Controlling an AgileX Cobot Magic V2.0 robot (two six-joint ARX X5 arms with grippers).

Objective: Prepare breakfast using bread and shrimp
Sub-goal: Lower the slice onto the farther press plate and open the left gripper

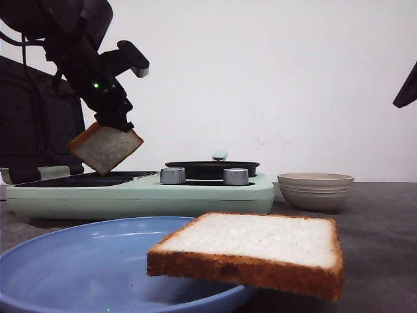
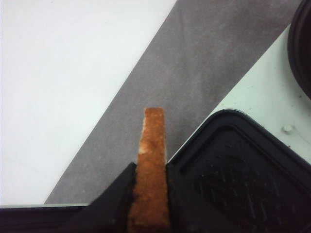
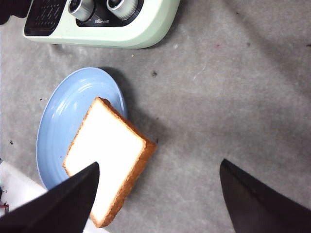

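Toasted bread slice [image 1: 104,148] hangs clenched in the left pincer [image 1: 115,124] above the griddle [image 1: 85,179]; right pincer [image 3: 158,194] gapes, empty; second slice [image 1: 251,251] waits; shrimp unseen; early stage.

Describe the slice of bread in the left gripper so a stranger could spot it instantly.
Find the mint-green cooker at the back of the table. Above its dark griddle plate, the left gripper pinches a tilted bread slice in mid-air. The other slice lies flat on the blue plate's rim.

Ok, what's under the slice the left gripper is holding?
Under the held slice in the left gripper is the black griddle plate of the mint-green cooker. The slice's own edge hides whatever lies directly beneath it.
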